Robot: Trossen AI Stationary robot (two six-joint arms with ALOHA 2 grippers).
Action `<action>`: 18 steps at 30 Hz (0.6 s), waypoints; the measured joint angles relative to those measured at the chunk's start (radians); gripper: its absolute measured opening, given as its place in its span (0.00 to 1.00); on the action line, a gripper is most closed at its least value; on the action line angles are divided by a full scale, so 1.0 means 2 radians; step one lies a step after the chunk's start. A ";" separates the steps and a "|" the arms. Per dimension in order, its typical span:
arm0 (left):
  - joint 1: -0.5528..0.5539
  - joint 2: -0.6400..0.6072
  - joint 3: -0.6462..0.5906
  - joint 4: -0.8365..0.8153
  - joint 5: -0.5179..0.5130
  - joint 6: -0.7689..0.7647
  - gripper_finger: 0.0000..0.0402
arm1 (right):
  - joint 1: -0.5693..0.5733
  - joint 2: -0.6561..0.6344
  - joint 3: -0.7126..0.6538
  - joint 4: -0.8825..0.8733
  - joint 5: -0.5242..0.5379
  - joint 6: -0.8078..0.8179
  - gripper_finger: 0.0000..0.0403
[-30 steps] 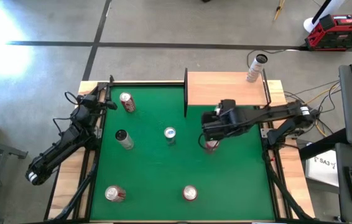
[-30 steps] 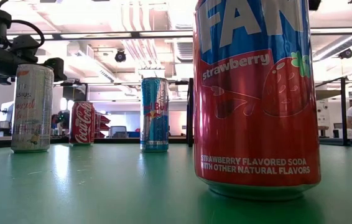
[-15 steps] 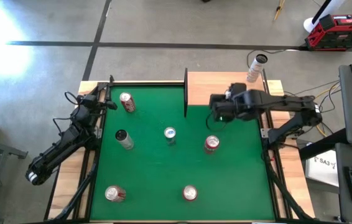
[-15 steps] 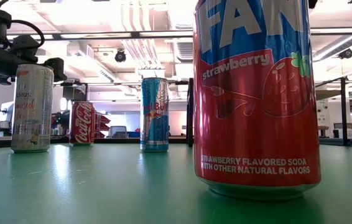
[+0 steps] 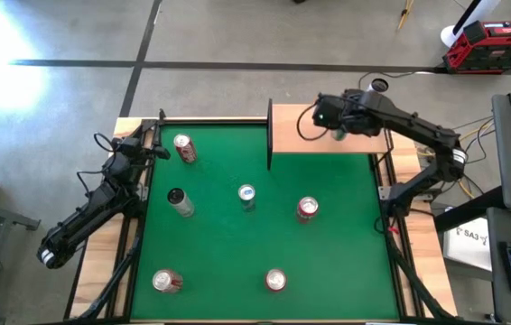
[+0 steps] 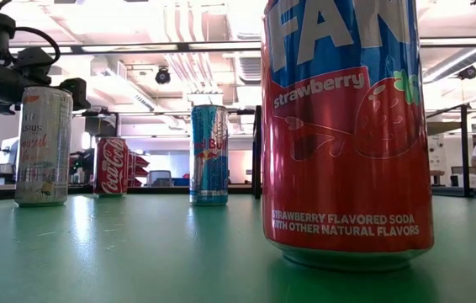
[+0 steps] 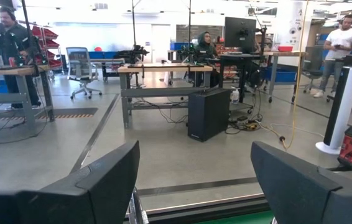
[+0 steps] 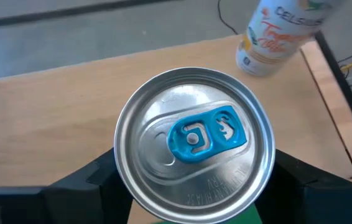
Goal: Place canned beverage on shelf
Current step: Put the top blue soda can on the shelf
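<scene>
My right gripper (image 5: 338, 129) is over the near part of the shelf (image 5: 301, 129), a light tan board with a dark frame at the table's far right. It is shut on a can with a silver top and a blue tab (image 8: 193, 142). A slim white Celsius can (image 5: 369, 99) stands upright on the shelf's far right corner; it also shows in the right wrist view (image 8: 280, 31). My left gripper (image 7: 194, 180) is open and empty at the table's far left corner (image 5: 154, 150), facing the room. My right gripper pinches the can between its two fingers (image 8: 95, 183), which sit on opposite sides of its wall just below the top rim (image 8: 124, 177). The fingers come from above, pointing down. The can is upright, top up; whether its base touches the shelf cannot be seen.
On the green table stand several other cans: a red one (image 5: 307, 208) near the middle, a Red Bull can (image 5: 246, 194), a slim one (image 5: 180, 201), one at the far left (image 5: 183, 147) and two near the front edge (image 5: 275, 280). A Fanta can (image 6: 347, 126) fills the low view.
My right gripper has gone from above the red can in the table's middle toward the far edge, to over the shelf, carrying the blue-tab can with it. The red can has stayed where it was.
</scene>
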 joint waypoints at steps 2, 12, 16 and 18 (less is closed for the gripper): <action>0.000 0.000 0.000 0.000 0.000 0.000 0.73 | -0.011 0.000 -0.007 0.020 -0.004 -0.014 0.59; 0.000 0.000 0.000 0.000 0.000 0.000 0.73 | -0.053 0.000 -0.014 0.050 0.002 -0.029 0.59; 0.000 0.000 0.000 0.000 0.000 0.000 0.73 | -0.069 0.001 -0.020 0.066 0.002 -0.019 0.60; 0.000 0.000 0.000 0.000 0.000 0.000 0.73 | -0.080 0.005 -0.023 0.069 0.002 -0.008 0.60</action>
